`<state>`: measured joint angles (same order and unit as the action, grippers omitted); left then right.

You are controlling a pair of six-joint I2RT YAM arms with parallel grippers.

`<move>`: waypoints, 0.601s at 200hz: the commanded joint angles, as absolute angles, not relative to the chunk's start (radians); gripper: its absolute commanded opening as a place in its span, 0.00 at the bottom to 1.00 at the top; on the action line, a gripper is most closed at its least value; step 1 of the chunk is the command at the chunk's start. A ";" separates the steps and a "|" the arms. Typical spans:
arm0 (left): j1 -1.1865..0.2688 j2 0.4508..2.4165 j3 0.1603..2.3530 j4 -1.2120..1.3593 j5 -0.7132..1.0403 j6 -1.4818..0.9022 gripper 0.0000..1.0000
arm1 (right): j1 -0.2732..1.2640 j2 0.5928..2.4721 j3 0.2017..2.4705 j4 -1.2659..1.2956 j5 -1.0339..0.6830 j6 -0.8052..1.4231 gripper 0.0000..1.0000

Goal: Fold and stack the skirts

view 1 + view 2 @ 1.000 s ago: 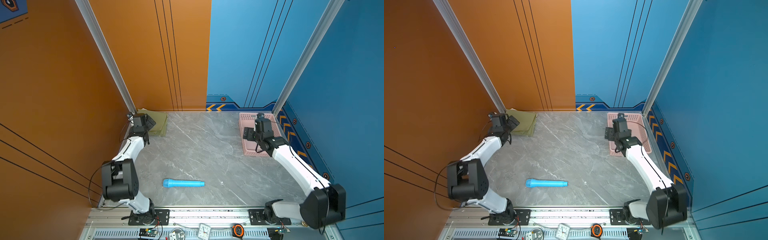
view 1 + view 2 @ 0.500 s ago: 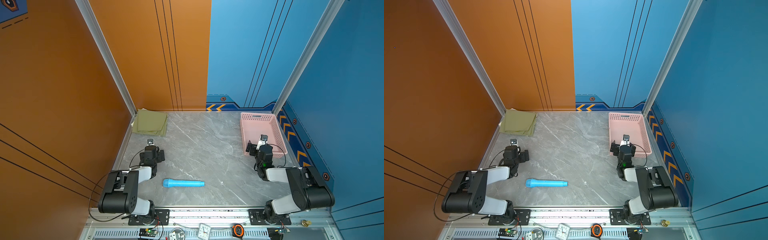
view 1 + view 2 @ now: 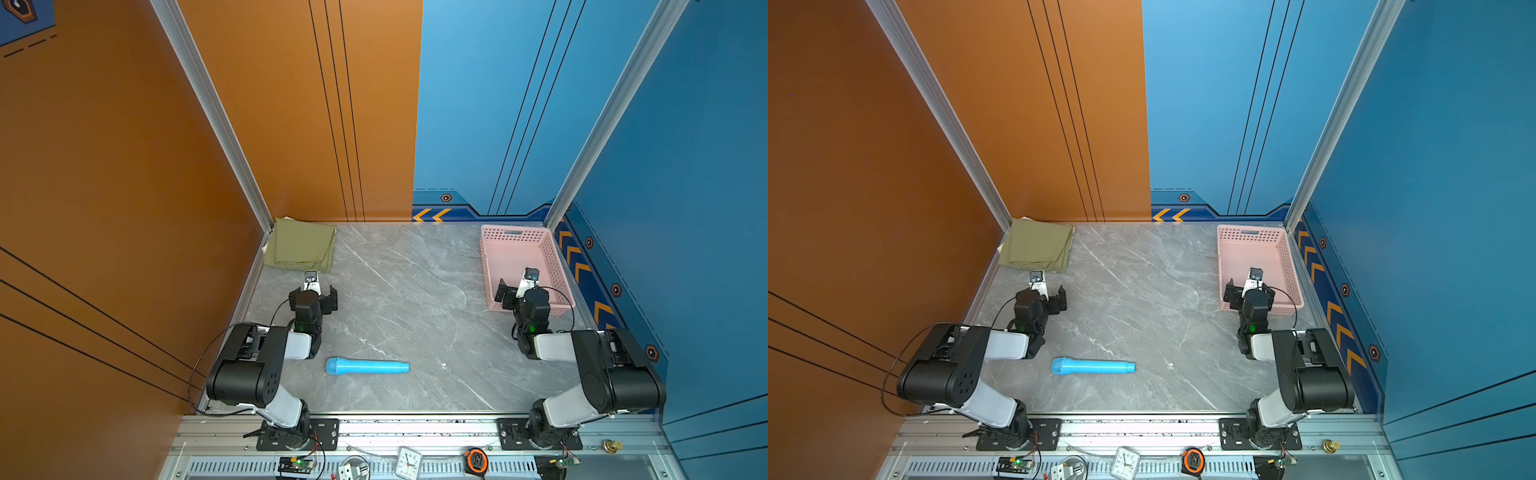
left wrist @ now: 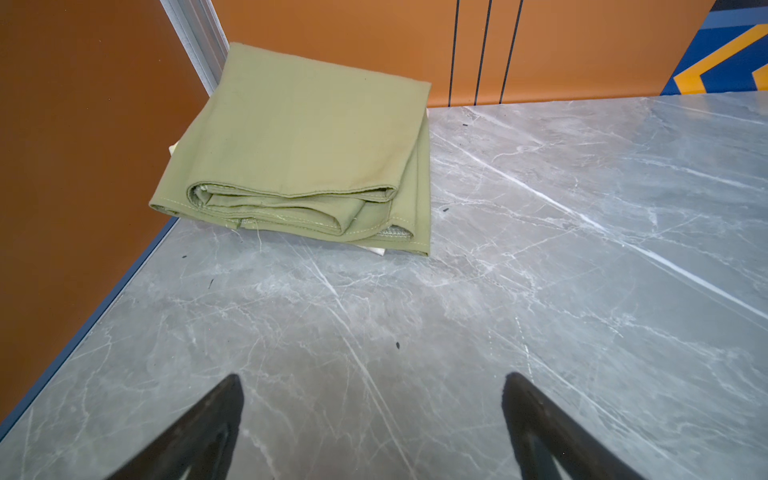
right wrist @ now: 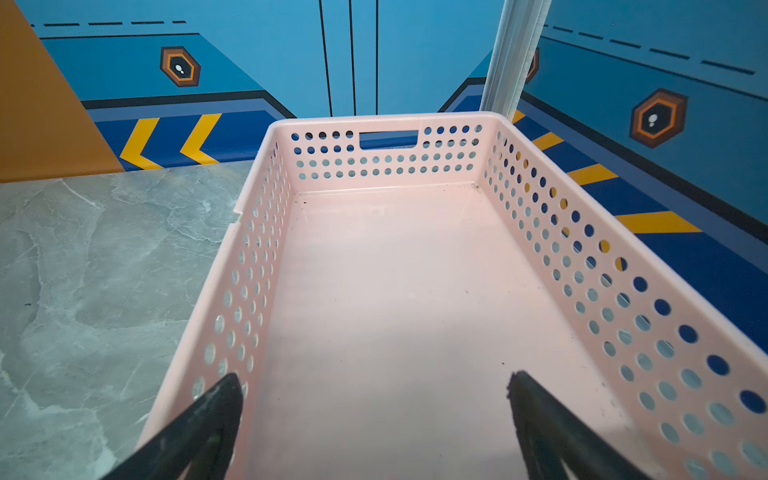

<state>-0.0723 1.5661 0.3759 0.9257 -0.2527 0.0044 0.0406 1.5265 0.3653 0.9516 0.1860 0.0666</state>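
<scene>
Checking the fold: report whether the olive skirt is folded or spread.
Folded. The olive skirt lies as a compact rectangle, its layered edges showing.

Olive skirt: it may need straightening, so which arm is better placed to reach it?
Left. The left gripper stands open, facing the olive skirt nearby; the right gripper is across the table at the pink basket.

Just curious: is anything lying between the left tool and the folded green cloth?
No. Only bare grey tabletop lies between the left tool and the olive skirt, clearest in the left wrist view.
</scene>
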 commanded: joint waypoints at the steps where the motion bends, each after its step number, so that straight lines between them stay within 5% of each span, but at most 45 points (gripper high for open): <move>1: -0.063 1.568 0.372 0.948 -0.265 0.010 0.98 | 0.039 1.546 0.371 0.914 0.168 0.064 1.00; 120: -0.058 1.565 0.370 0.948 -0.258 0.007 0.98 | 0.038 1.548 0.377 0.904 0.163 0.064 1.00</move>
